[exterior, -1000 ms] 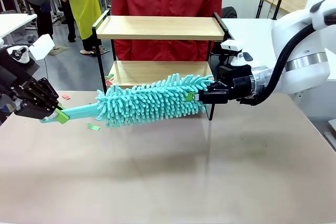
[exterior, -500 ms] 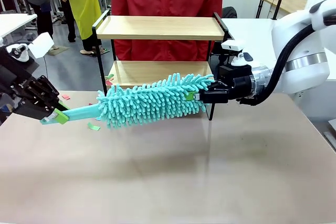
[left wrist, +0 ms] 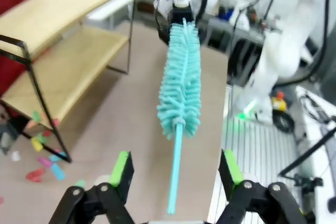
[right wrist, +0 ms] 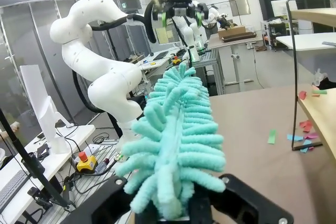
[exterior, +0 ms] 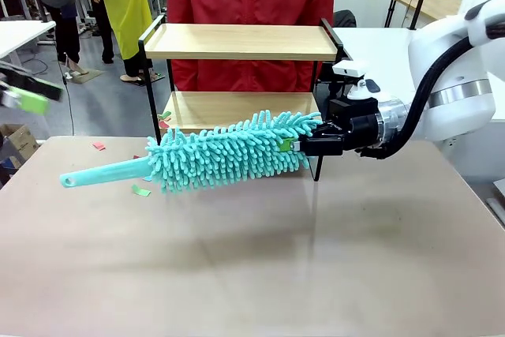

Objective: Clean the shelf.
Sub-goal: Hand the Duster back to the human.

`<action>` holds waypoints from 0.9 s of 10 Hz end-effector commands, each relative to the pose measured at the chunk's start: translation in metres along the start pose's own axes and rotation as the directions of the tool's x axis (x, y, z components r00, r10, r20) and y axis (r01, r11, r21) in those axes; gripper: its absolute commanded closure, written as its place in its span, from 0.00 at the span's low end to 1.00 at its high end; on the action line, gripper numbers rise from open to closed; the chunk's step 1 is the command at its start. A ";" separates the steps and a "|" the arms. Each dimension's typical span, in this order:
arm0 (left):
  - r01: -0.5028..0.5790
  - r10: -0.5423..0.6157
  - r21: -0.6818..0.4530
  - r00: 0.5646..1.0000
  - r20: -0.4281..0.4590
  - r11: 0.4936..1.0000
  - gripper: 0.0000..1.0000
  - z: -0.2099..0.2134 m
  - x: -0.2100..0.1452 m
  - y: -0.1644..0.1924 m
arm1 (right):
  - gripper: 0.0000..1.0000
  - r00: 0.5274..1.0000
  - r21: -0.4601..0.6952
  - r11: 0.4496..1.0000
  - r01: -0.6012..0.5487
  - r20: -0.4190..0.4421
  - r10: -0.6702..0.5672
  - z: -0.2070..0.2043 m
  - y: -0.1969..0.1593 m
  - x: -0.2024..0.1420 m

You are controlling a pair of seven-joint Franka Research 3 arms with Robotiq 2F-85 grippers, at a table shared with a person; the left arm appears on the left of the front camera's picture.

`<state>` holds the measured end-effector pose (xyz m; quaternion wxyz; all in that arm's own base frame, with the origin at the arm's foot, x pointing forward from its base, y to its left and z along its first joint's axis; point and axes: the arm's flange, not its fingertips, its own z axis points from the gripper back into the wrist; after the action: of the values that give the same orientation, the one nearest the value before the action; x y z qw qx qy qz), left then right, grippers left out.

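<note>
My right pincer point(exterior: 290, 146) pinches the duster point(exterior: 229, 151) by its fluffy tip, long axis level, just beside the shelf point(exterior: 241, 41); my left pincer point(left wrist: 176, 174) is spread.

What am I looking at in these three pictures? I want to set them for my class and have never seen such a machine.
Two white robot arms work at a table. One picture looks across it from between the arms; the others come from cameras on each wrist. The right pincer is shut on the fluffy end of a turquoise duster, held level above the table. The left pincer is open, lifting away from the handle it has just let go. Behind stands the wooden shelf, a person in red beyond it. Coloured paper scraps lie near its legs.
</note>
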<state>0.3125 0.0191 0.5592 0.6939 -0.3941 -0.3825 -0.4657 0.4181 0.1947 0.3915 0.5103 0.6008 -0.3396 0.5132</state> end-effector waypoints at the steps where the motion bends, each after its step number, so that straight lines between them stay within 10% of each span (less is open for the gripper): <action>1: 0.041 -0.038 -0.018 0.991 0.128 0.999 0.00 0.031 -0.010 0.017 | 1.00 1.000 -0.005 1.000 -0.006 -0.005 0.006 -0.001 0.002 0.002; 7: 0.060 -0.064 0.026 0.974 0.215 0.998 0.00 0.075 -0.039 0.025 | 1.00 1.000 -0.005 1.000 -0.006 -0.005 0.006 -0.001 0.002 0.002; 9: 0.060 -0.064 0.026 0.974 0.215 0.998 0.00 0.075 -0.039 0.025 | 0.84 0.995 -0.028 0.998 -0.056 0.077 0.058 0.003 0.012 0.016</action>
<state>0.3106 0.1086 0.5426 0.6415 -0.4174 -0.4664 -0.4435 0.4188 0.1938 0.3963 0.5067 0.6017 -0.3485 0.5096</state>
